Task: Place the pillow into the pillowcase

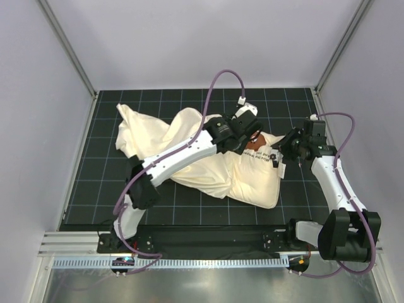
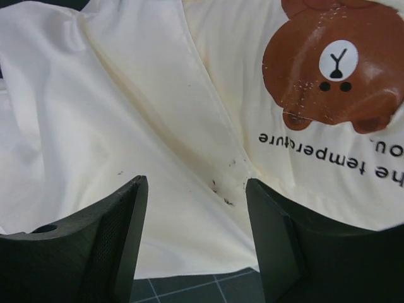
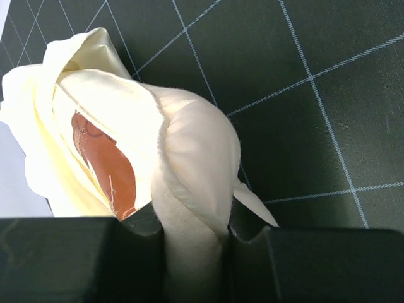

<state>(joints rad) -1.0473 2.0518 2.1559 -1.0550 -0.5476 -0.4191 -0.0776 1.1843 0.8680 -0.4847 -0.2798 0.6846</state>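
Pinching pillow (image 3: 196, 151) corner at its 3 o'clock: right gripper (image 3: 192, 237) clamped | left gripper (image 2: 196, 196) spread wide, hovering over pillowcase (image 2: 95, 113) edge

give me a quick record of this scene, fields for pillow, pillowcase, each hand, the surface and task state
pillow: thick puffy cream cushion with a brown bear print, lying right of centre, print uncovered
pillowcase: thin wrinkled cream-white fabric sack, spread to the left, one edge overlapping the cushion
left hand: open, over the line where sack meets cushion
right hand: shut on a corner of the cushion, beside its small white tag
surface: black gridded mat
task state: printed end of the cushion not yet covered
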